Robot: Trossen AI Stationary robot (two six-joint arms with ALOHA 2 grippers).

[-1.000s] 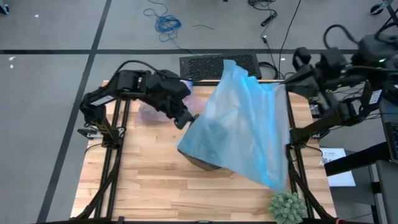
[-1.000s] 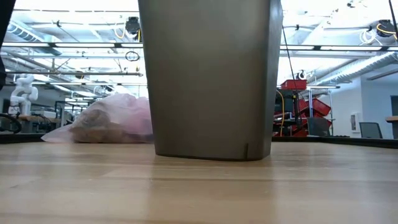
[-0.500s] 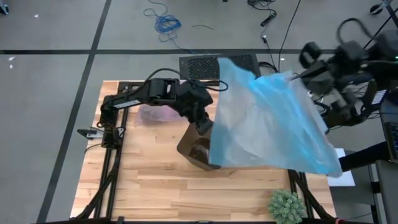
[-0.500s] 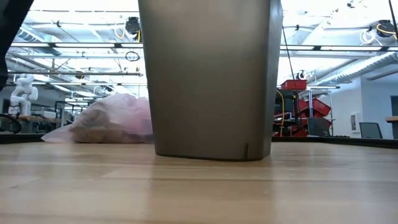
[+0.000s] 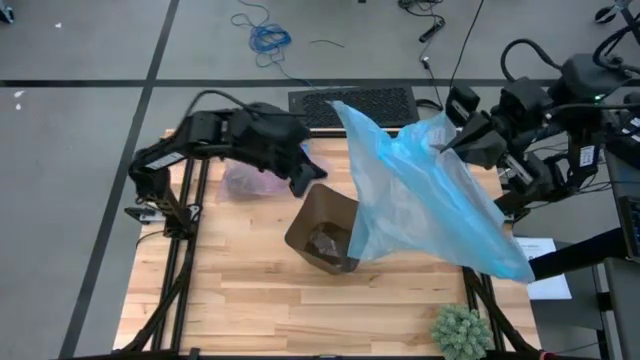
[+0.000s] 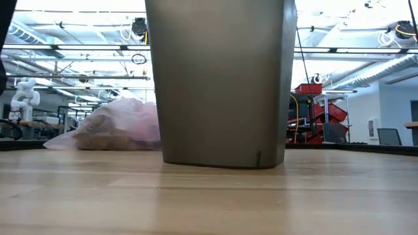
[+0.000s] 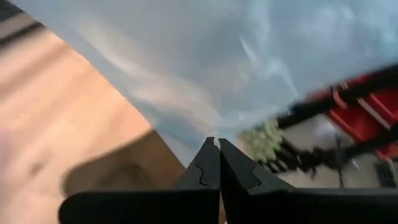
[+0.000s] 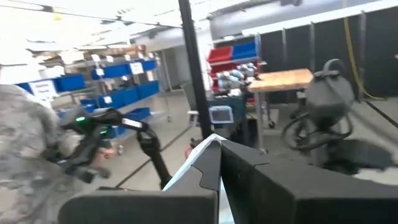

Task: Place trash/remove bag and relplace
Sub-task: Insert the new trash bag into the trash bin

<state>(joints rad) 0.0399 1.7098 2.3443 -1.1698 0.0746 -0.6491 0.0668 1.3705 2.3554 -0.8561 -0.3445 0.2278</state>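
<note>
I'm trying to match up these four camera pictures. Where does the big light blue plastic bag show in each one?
High view: the light blue bag hangs right of centre, draped from the right gripper over the bin's right edge.
Low view: not in it; only the bin and the pink bag.
Left wrist view: fills the upper part.
Right wrist view: a pale corner pinched in the jaws.
Shared landmark: the bin.

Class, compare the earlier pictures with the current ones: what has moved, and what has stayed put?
The left tool reached toward the bin, then drew back. The right tool, shut on the blue bag, swung it off the bin's mouth. Bin, pink bag and plant stayed.
</note>
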